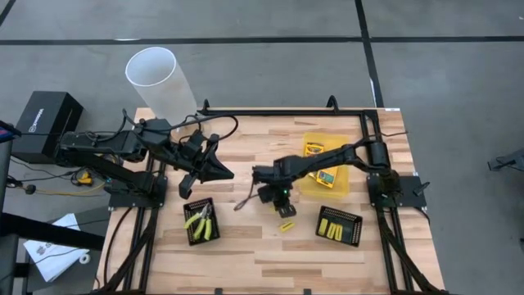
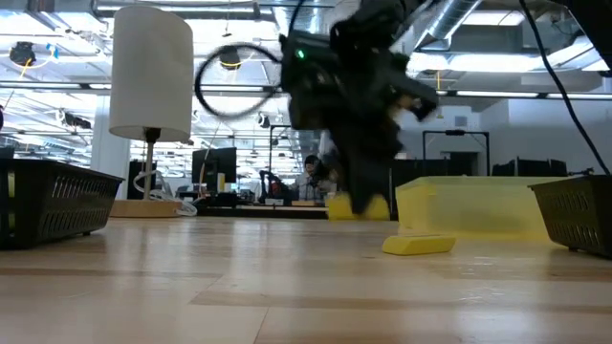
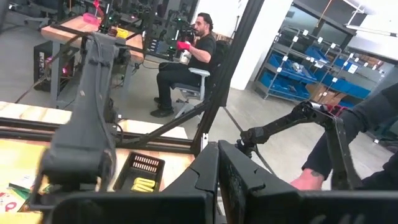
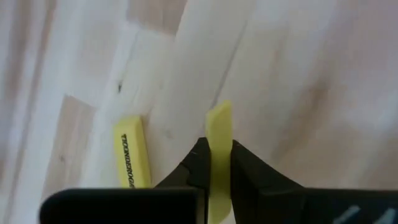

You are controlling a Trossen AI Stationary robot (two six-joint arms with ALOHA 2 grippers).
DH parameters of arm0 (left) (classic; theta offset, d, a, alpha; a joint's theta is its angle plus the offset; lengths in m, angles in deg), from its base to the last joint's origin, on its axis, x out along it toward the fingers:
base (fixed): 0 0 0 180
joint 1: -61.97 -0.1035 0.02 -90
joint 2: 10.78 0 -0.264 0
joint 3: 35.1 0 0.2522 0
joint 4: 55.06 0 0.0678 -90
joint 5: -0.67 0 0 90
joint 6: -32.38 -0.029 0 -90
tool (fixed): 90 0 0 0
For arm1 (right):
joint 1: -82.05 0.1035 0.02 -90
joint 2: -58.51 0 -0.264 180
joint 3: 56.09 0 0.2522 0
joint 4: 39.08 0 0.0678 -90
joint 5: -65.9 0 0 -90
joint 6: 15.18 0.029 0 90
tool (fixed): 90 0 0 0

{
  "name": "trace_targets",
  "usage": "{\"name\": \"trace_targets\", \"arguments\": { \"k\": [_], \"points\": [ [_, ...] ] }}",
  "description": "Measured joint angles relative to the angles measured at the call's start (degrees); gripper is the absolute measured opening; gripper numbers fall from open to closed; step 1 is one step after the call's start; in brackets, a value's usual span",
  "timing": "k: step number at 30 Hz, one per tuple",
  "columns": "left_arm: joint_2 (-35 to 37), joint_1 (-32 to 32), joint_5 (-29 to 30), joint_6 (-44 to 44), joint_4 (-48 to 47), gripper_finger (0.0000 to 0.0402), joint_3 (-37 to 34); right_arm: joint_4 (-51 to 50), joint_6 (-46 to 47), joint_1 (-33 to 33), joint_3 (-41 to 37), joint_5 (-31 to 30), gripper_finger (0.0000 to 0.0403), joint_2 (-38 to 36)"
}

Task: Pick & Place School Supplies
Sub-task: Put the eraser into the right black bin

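My right gripper (image 4: 217, 149) hangs over the table's middle (image 1: 282, 206), pointing steeply down, shut on a short yellow stick (image 4: 219, 127). A second yellow stick with black print (image 4: 132, 158) lies flat on the wood just beside it (image 1: 286, 226). Several more sticks lie in the black mesh tray (image 1: 339, 225) near the front right. The plier-like tool (image 1: 199, 220) lies in the other black mesh tray at the front left. Printed boxes (image 1: 327, 176) lie in the translucent yellow tray (image 1: 342, 190). My left gripper (image 1: 223, 172) waits raised at the left, shut and holding nothing. My right gripper pinches the yellow stick's two long sides (image 4: 219, 144) between its two fingers. The fingers slant down from above and cross the stick, which lies roughly level and sticks out on both sides of them. Whether the stick touches the wood I cannot tell.
A white cylinder (image 1: 155, 78) stands at the table's far left corner. The yellow tray (image 2: 478, 205) sits just right of my right gripper. Bare wood lies along the front edge between the two mesh trays. A person sits in the room beyond (image 3: 186, 56).
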Motion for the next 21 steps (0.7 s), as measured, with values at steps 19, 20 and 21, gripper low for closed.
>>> {"name": "trace_targets", "arguments": {
  "k": [19, 20, 21],
  "points": [
    [0.0, 0.1, -0.2, -5.6, -0.7, 0.0001, 0.0, -35.8, -1.0, -1.3, 10.0, 0.9, 0.0023, -13.4],
    [0.0, 0.1, -0.2, -5.7, -0.8, 0.0001, 0.0, -35.7, 0.9, -0.7, 8.3, 0.9, 0.0023, -15.2],
    [0.0, 0.1, -0.2, -5.7, -0.8, 0.0001, 0.0, -35.1, 3.2, 0.0, 6.5, 0.9, 0.0023, -17.0]
  ]
}}
